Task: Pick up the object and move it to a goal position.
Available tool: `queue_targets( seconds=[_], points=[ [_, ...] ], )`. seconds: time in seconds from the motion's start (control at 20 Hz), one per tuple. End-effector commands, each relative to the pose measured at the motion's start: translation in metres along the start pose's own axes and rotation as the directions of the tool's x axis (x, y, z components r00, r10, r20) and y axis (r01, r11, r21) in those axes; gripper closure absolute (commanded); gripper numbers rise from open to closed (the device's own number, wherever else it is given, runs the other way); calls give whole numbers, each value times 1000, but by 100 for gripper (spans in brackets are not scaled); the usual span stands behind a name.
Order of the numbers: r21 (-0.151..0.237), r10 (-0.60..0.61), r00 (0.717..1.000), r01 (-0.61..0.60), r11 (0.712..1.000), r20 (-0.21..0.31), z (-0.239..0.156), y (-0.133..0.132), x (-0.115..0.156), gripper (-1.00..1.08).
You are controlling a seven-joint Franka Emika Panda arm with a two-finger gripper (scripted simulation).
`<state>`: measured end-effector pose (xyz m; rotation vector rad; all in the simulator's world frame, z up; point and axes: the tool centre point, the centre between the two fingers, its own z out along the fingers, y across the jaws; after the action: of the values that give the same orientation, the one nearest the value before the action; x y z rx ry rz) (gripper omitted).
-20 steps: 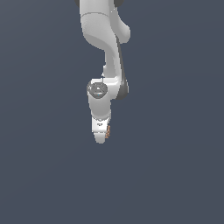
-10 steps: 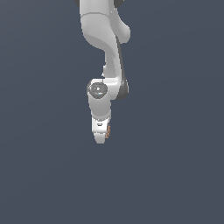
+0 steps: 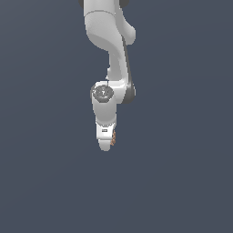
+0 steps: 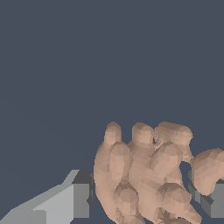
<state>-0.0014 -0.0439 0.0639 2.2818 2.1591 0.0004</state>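
The object is a pale tan, bumpy lump that fills the space between my two grey fingers in the wrist view. One finger touches one side of it and the other finger stands at its other side. My gripper is shut on it. In the exterior view the white gripper points down, held above the dark grey floor. Only a small brown edge of the object shows at the gripper's side. No goal marker shows in either view.
The white arm comes down from the top of the exterior view. A plain dark grey surface lies all around it.
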Motion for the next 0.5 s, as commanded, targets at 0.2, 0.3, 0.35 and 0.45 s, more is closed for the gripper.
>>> queue_targets(
  seconds=[0.2, 0.3, 0.35, 0.45],
  points=[
    [-1, 0, 1000, 0, 1000, -1, -22, 24, 14, 108],
    [-1, 0, 1000, 0, 1000, -1, -31, 34, 19, 108],
    [-1, 0, 1000, 0, 1000, -1, -36, 39, 22, 108],
    [0, 0, 1000, 0, 1000, -2, -45, 49, 28, 108]
  ],
)
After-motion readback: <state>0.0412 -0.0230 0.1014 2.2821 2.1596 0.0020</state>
